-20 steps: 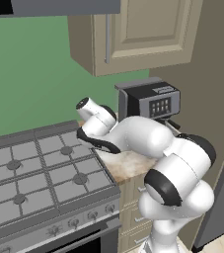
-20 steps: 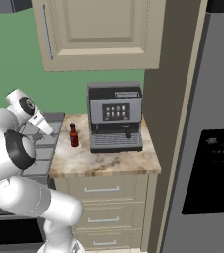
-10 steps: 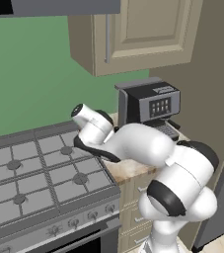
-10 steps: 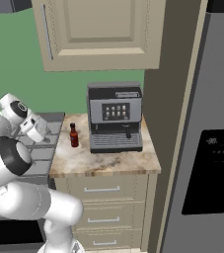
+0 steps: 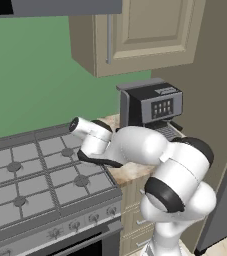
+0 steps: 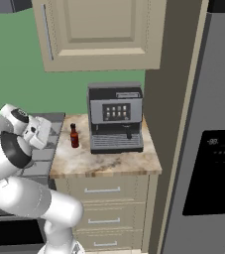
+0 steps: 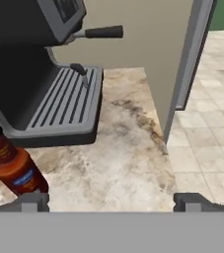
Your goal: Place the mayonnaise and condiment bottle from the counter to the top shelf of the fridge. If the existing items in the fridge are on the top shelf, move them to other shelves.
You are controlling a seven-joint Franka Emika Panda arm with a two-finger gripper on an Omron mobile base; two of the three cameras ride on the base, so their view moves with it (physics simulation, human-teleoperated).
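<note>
Bare marble counter (image 7: 128,148) open ahead toward its front edge, coffee machine (image 6: 115,116) blocking the back, condiment bottle (image 7: 12,165) upright just beside the machine's drip tray (image 7: 64,106), side panel (image 7: 182,59) bounding the far end.

Condiment bottle (image 6: 74,136): small, dark red-brown body, black cap, blue label band, upright on the table (image 6: 109,161), just left of the coffee machine (image 6: 115,116). Untouched.

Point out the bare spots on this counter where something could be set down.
The counter is bare along its front edge, below the coffee machine, and in a strip to that machine's right by the tall panel. The back left is crowded: the condiment bottle stands close beside the machine.
</note>
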